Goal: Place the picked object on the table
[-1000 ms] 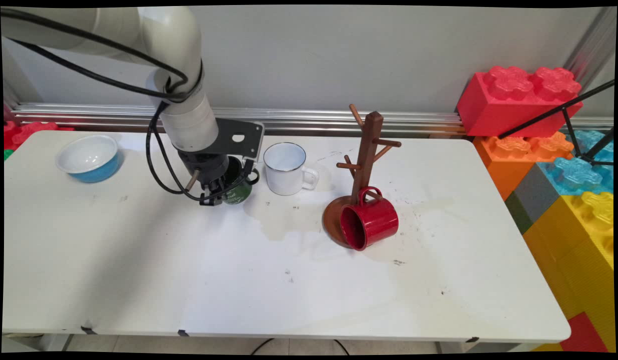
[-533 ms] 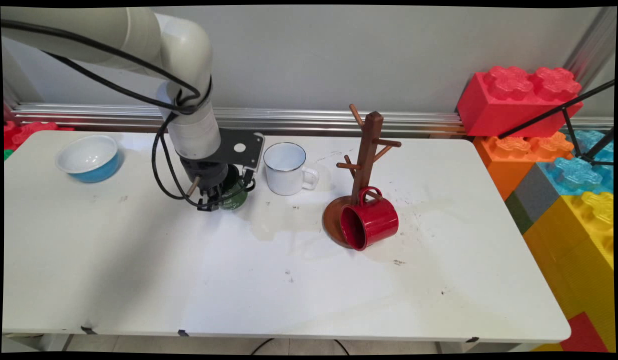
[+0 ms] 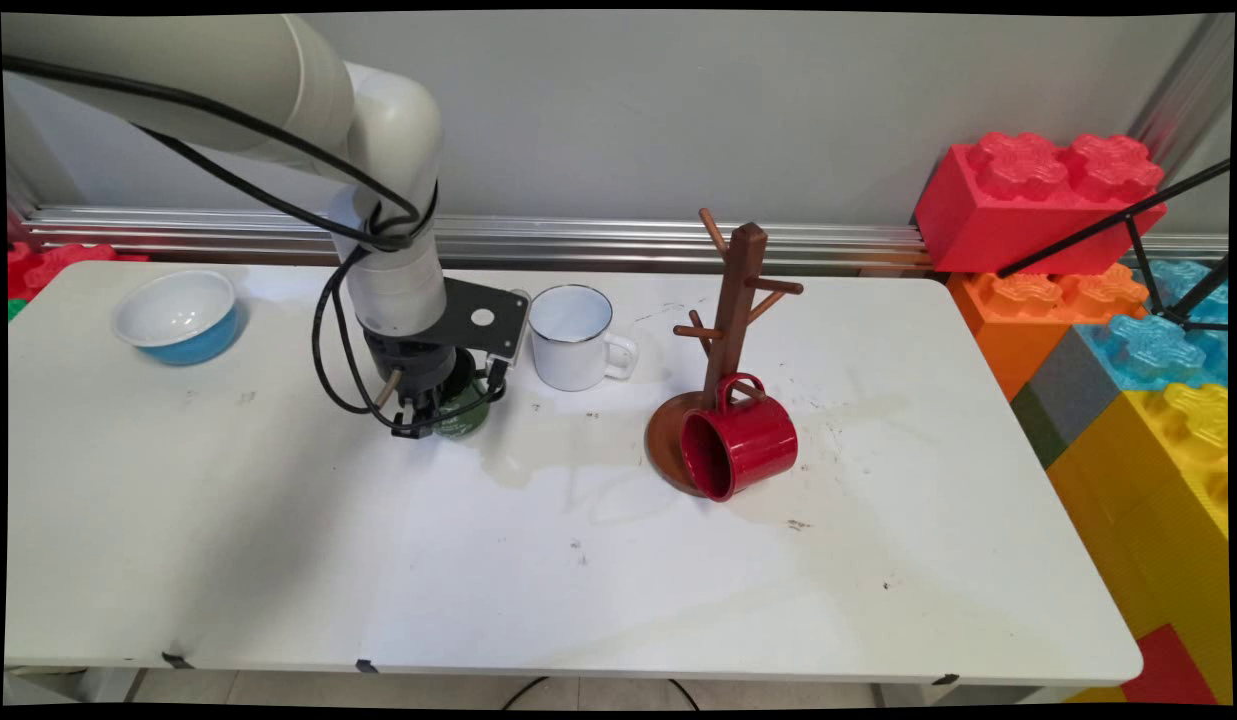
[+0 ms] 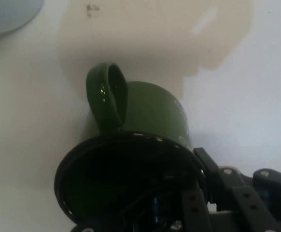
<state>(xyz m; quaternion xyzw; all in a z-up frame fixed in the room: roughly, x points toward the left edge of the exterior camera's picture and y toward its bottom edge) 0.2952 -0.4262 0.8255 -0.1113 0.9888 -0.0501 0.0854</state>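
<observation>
The white table (image 3: 598, 590) carried everything, with the wooden mug tree (image 3: 730, 330) right of centre and a red mug (image 3: 740, 448) hanging from its lowest peg, mouth tipped toward the near side. Left of that stood a white enamel mug (image 3: 575, 338), and far off at the left a blue bowl (image 3: 181, 316) with a white inside. Just left of the white mug, the hand (image 3: 425, 403) was on the green mug (image 4: 145, 125), one finger seemingly inside the dark mouth and one outside on the wall, closed over the rim (the hand view showed the linkage pressed up against the rim, though the fingertips themselves were hidden). Whether the mug sat on the table or just above it could not be told. It looked like enamelled metal: light, stiff, glossy and likely slippery, prone to chip if knocked. The rim seemed a sound place to grip, the loop handle (image 4: 107, 96) the alternative.
</observation>
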